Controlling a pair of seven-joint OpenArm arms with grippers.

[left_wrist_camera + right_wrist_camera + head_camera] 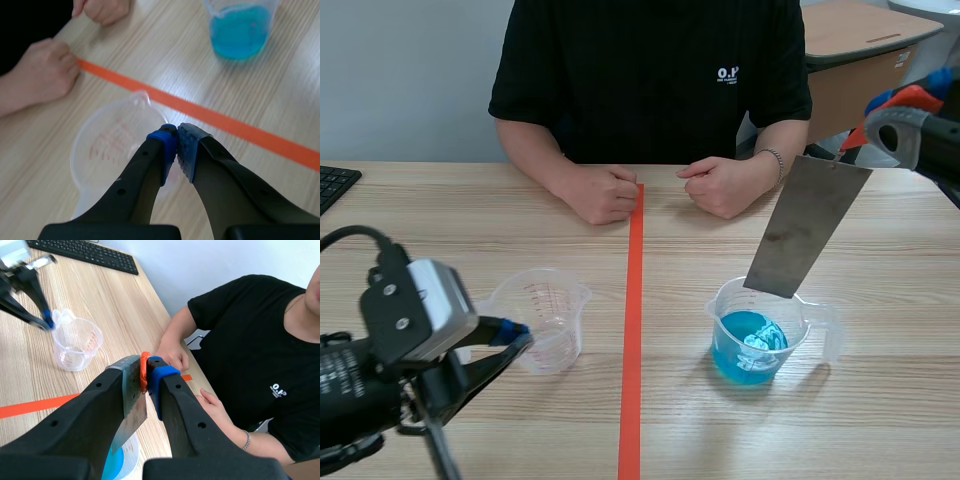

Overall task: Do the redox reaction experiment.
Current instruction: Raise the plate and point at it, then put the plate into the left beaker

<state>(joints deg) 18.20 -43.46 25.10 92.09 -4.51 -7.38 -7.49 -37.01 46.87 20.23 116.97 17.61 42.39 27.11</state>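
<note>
**Metal plate** [807, 225]: judged thin, stiff and light, with smooth faces (likely slippery once wet), so best held by its upper end. It is held there by an orange-red tab in the right gripper [880, 130], in the air at far right. Its long axis is steeply tilted, with the lower end pointing down-left at the rim of the cup of blue liquid [752, 345].

**Left gripper** [515, 335]: pads pressed together at the empty measuring cup [545, 318], near left.

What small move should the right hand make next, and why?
Probably lower the metal plate straight down: the right hand grips the orange-red tab at its top, and its lower edge hangs just over the measuring cup of blue liquid, not yet dipped.
</note>
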